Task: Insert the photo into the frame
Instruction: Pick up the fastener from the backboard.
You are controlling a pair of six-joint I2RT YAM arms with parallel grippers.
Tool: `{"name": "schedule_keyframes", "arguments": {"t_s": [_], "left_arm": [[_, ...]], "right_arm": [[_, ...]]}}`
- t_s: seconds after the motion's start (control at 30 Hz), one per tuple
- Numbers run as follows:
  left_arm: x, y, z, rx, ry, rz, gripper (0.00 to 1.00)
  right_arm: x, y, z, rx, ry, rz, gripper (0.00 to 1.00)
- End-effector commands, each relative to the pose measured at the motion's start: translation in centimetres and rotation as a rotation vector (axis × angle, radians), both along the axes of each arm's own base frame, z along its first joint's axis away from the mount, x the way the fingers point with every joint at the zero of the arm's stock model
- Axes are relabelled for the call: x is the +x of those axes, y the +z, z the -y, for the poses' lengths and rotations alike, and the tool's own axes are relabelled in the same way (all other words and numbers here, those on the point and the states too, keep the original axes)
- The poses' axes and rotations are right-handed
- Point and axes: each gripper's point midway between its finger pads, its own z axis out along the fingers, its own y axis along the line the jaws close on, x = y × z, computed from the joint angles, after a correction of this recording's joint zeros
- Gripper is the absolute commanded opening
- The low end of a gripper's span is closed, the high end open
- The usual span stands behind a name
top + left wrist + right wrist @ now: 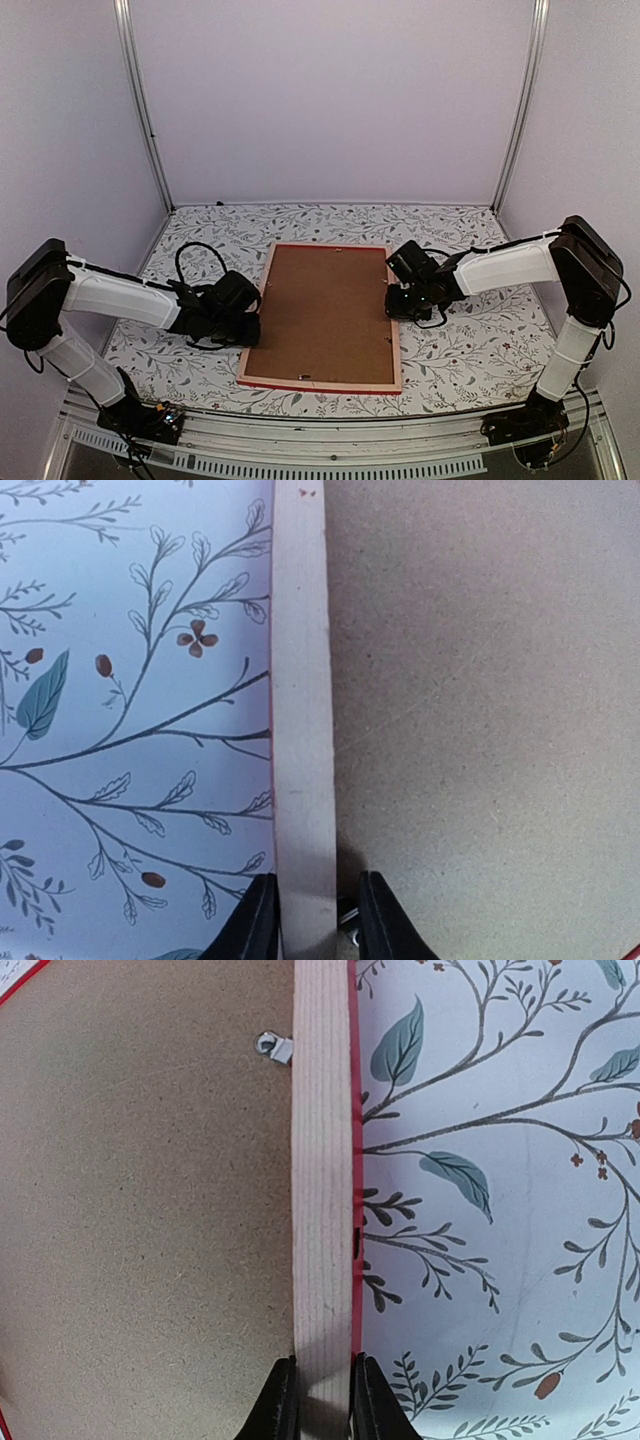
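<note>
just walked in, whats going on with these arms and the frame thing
Two robot arms are handling a picture frame that lies face down on the floral table, pale wood back up, with a brown backing board filling its opening. The right gripper is closed on the frame's right rail. The left gripper straddles the left rail, but whether it is pinching it is unclear. No photo is in view.

No text, label, brand, number or sign could be read anywhere in the three views. The frame [320, 385] showed only bare pale wood, the backing board [325, 310] was plain brown, and the table cover [470, 340] carried only a printed pattern of leaves and flowers.
</note>
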Motion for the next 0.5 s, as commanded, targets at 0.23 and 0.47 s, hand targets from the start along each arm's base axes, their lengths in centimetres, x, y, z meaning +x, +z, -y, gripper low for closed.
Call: {"name": "schedule_keyframes", "arguments": {"t_s": [0.23,0.47], "left_arm": [[-1.9,-1.9,-2.1,0.045,0.014,-0.070,0.05],[-2.2,-0.2,-1.0,-0.032,0.003,-0.081,0.22]], "right_arm": [[-0.6,-0.2,0.0,0.026,0.011,-0.007,0.00],[-0.6,0.0,0.1,0.031,0.003,-0.005,0.00]]}}
